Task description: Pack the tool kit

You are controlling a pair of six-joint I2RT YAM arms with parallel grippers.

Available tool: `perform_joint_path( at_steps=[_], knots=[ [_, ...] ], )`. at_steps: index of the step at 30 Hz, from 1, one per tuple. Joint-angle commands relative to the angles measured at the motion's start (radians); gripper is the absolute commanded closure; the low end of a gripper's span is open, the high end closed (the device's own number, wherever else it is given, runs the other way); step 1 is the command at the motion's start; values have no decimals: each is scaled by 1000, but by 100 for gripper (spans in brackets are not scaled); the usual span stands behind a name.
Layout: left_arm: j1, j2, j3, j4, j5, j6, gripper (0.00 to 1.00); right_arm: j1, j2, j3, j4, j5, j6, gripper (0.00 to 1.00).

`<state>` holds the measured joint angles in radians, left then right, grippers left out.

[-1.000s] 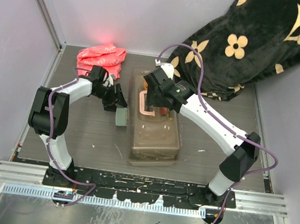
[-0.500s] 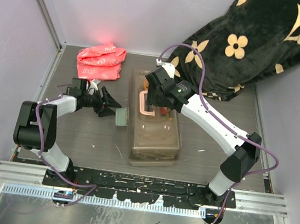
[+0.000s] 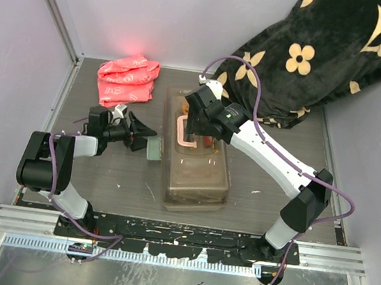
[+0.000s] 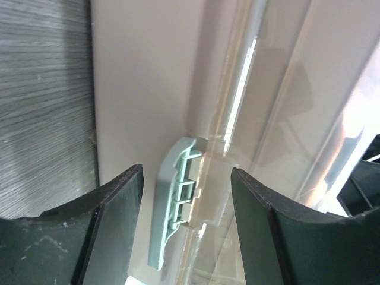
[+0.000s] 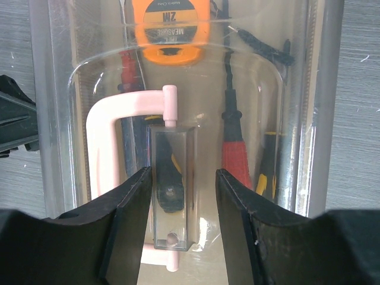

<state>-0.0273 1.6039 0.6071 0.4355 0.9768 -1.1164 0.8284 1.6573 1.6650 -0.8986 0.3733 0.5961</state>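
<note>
Two grippers, both with jaws apart. The toolbox (image 3: 196,178) sits mid-table (image 3: 116,175), lid down.

The left gripper (image 4: 184,178) faces its left wall. The side latch (image 4: 172,202) lies between the jaws with a gap on each side, nothing gripped.

The right gripper (image 5: 181,178) hangs over the lid, straddling the clear block (image 5: 172,190) at the pink handle (image 5: 101,148). A gap shows on one side, so it is not clamped.

Step in hand, I judge: snap that latch shut. Bear down on the lid with your right arm. Push the latch flat with your left, square on, or it may skid off.

The left wrist view shows the latch standing off the wall. Only the right wrist view shows the tape measure (image 5: 169,29) and a red-handled tool (image 5: 237,160) under the lid.
</note>
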Motion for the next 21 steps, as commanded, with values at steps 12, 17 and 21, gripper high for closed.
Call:
perform_joint_path(
  at_steps=[12,17,21],
  knots=[
    [-61,-82,-70,167,131,-82,32,-6,45,-33,-101,-76,5,48],
    [-122,-129,-71,120,126,-46,27,-6,47,-33,-101,-81,2,49],
    [-145,-109,-56,159,128,-57,27,-6,47,-34,-100,-84,3,49]
  ],
)
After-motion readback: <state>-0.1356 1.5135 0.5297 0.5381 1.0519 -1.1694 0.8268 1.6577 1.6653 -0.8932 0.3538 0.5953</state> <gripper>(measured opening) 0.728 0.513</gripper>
